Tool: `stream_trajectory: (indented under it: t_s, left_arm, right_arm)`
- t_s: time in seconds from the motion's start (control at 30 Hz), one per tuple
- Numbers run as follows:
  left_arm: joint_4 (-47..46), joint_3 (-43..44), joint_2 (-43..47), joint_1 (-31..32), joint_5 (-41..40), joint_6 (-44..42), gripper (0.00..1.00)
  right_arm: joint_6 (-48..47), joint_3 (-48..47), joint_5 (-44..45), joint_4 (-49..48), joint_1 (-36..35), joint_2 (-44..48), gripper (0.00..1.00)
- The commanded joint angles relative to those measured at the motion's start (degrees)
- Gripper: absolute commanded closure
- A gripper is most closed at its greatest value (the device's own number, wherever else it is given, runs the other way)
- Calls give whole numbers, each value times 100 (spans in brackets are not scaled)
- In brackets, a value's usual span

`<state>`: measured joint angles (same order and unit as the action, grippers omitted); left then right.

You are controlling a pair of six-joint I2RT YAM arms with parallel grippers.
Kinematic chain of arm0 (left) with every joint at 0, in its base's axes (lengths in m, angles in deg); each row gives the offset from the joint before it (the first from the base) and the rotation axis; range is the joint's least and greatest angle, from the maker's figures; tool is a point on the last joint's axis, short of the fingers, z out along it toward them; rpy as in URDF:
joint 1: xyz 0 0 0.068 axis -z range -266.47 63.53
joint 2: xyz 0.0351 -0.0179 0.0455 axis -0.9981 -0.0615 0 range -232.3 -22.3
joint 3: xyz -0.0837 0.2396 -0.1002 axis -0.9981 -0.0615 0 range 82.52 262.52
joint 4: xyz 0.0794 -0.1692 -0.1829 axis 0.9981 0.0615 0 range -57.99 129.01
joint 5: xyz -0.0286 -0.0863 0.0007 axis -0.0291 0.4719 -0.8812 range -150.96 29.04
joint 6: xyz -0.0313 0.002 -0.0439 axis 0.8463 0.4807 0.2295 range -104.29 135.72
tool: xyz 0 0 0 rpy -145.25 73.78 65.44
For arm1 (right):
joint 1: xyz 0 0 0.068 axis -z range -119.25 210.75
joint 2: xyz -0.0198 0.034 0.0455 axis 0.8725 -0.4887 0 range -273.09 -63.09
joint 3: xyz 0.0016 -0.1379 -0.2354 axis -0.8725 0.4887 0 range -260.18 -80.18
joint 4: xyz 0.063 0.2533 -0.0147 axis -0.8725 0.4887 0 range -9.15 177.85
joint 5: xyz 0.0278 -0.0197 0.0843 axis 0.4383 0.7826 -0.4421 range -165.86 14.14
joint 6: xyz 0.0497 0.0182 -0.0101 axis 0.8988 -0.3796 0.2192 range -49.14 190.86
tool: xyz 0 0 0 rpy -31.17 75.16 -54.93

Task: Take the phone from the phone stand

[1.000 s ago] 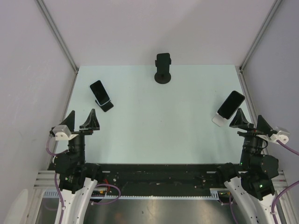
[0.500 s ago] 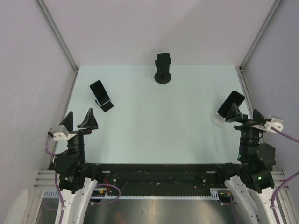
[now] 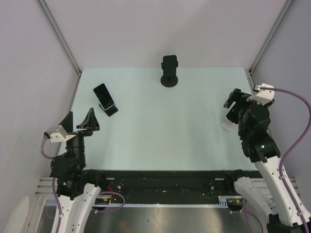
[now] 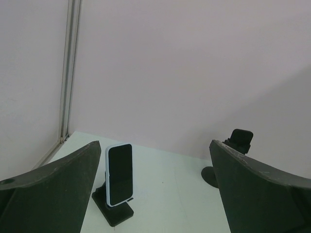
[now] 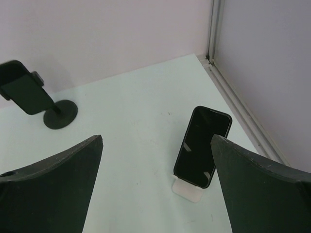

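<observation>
Right wrist shows phone (image 5: 202,147) propped in white stand (image 5: 188,188); left gripper (image 4: 154,145) and right gripper (image 5: 156,141) gape wide, empty.

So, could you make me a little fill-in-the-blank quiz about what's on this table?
The right phone leans on the right stand, which is coloured ____.
The left phone sits on the left stand, which is coloured ____.
The left gripper and the right gripper both have jaws that are ____.
Counting the back stand, the table carries ____ stands.
Missing words: white; black; open; three.
</observation>
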<state>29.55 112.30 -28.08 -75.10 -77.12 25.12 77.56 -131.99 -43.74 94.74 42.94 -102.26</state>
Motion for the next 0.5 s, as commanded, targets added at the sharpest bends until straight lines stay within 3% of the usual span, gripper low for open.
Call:
stream_trajectory:
  t_s: [0.0,0.13,0.3,0.47]
  left_arm:
    - [-71,344,-406,241,87,-220,0]
    - [-62,388,-617,505,175,-396,0]
    - [-71,73,-556,690,148,-423,0]
    - [-53,-69,-424,910,219,-405,0]
  right_arm:
    - [313,-698,172,683,31,-860,0]
    - [822,-1155,278,1176,224,-1618,0]
    - [1456,-1604,-371,1853,1321,-2445,0]
    - [2107,-1604,-1041,1916,2271,-2928,0]
